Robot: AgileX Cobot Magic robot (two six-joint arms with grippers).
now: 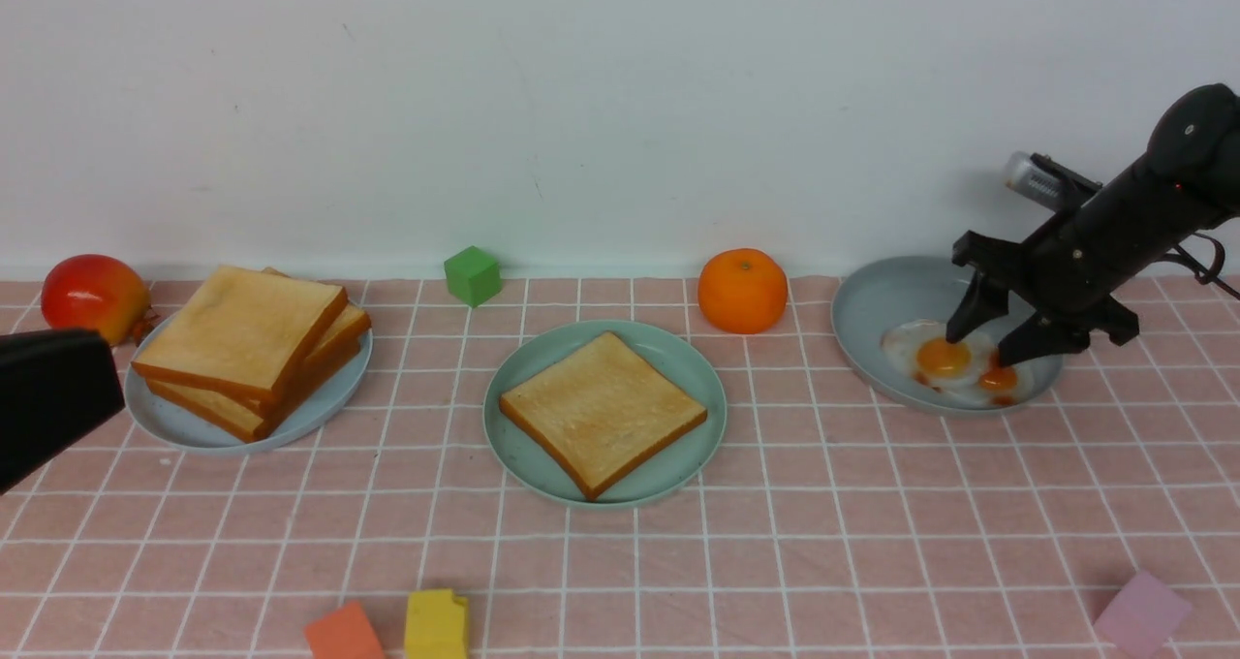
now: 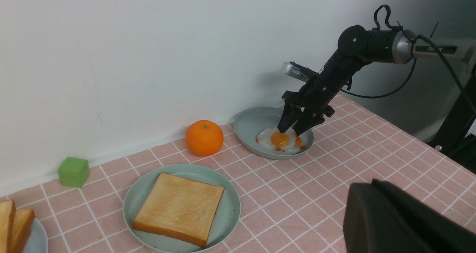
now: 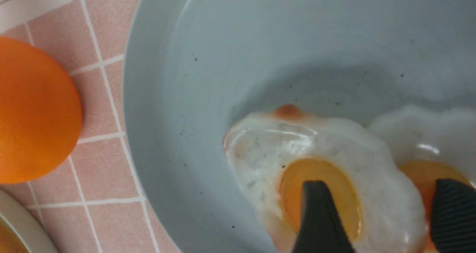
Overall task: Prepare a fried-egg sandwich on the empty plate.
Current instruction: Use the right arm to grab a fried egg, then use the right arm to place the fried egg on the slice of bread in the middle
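Only the front view shows the red fruit (image 1: 94, 298); the right tool (image 3: 375, 208), fingers apart, overhangs glossy, orange-yolked eggs (image 3: 323, 178).

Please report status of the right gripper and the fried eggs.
Right gripper open over the eggs, not gripping. Fried egg with yellow-orange yolk on grey-blue plate. Second egg close alongside, possibly in the way.

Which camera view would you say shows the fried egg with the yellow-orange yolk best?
The right wrist view: its white and yolk fill much of the picture, though a fingertip covers part of the yolk. The front view shows the fried egg small beside the other egg; the left wrist view shows it smaller still.
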